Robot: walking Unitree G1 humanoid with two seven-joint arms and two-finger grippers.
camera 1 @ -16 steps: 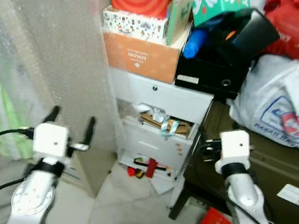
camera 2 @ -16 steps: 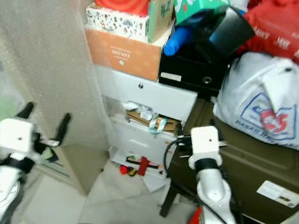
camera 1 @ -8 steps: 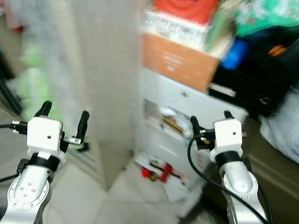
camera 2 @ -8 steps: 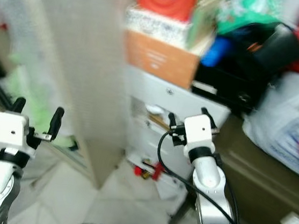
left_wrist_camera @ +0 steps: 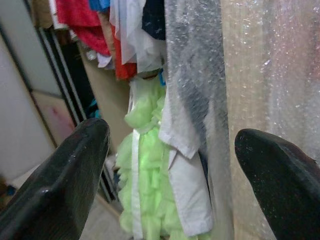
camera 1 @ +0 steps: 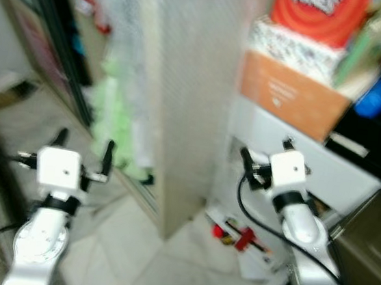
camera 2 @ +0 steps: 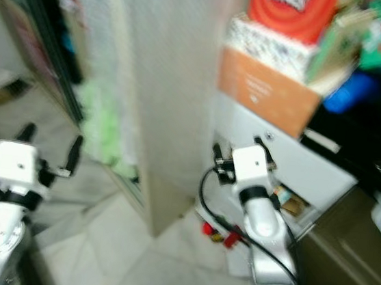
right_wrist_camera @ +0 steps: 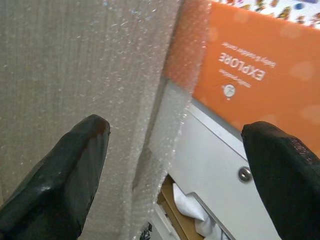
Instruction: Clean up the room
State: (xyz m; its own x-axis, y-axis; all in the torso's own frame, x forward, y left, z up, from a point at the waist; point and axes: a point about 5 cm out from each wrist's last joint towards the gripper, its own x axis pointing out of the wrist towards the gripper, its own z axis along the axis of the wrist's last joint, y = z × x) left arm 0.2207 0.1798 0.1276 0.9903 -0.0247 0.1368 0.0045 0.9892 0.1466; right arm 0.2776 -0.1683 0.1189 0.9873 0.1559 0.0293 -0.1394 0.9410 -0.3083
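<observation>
My left gripper (camera 1: 84, 148) is held open above the pale floor, pointing at a light green frilly dress (left_wrist_camera: 145, 165) and hanging clothes (left_wrist_camera: 125, 30). My right gripper (camera 1: 265, 151) is open too, level with a white drawer unit (camera 1: 300, 145), and nothing sits between its fingers. In the right wrist view it points at the edge of a tall bubble-wrapped panel (right_wrist_camera: 90, 65) and an orange box (right_wrist_camera: 255, 65). Small red items (camera 1: 235, 235) and papers lie on the floor at the foot of the drawers. The head views are blurred.
The bubble-wrapped panel (camera 1: 197, 81) stands upright between both arms. Boxes are stacked on the drawer unit, among them the orange box (camera 1: 286, 91). A dark trunk (camera 1: 371, 252) sits at the right edge. A dark wardrobe frame (camera 1: 50, 44) runs along the left.
The camera has swung to the left, so the drawers and boxes slid right and the wardrobe with hanging clothes came into view. Both grippers stay open and hold nothing.
</observation>
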